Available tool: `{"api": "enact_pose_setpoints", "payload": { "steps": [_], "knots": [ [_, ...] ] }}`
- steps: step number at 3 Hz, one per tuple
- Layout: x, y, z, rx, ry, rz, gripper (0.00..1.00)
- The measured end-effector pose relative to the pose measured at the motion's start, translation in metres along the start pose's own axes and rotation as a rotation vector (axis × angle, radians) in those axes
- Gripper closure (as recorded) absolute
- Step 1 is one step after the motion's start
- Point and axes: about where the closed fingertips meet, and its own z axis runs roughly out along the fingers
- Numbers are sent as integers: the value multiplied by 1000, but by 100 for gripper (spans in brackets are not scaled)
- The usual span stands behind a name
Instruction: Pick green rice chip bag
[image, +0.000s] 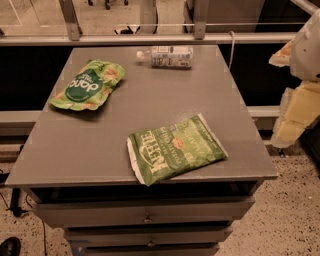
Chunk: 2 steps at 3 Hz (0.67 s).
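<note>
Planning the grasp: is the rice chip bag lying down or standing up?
Lying down: the bag rests logo-up on the table, far left. The gripper hangs beyond the table's right edge.

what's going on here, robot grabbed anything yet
Nothing grabbed yet. The small puffy light-green rice chip bag lies untouched at the far left of the grey table. The robot's gripper hangs beyond the table's right side, well away from it. A larger flat green Kettle bag lies near the front edge, and a clear plastic bottle lies at the back.
</note>
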Motion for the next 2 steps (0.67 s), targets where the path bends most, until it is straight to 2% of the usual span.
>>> {"api": "enact_pose_setpoints", "payload": {
  "steps": [1, 2],
  "knots": [
    [0, 0, 0, 0, 0, 0, 0],
    [-9, -8, 3, 28, -41, -2, 0]
  ]
}}
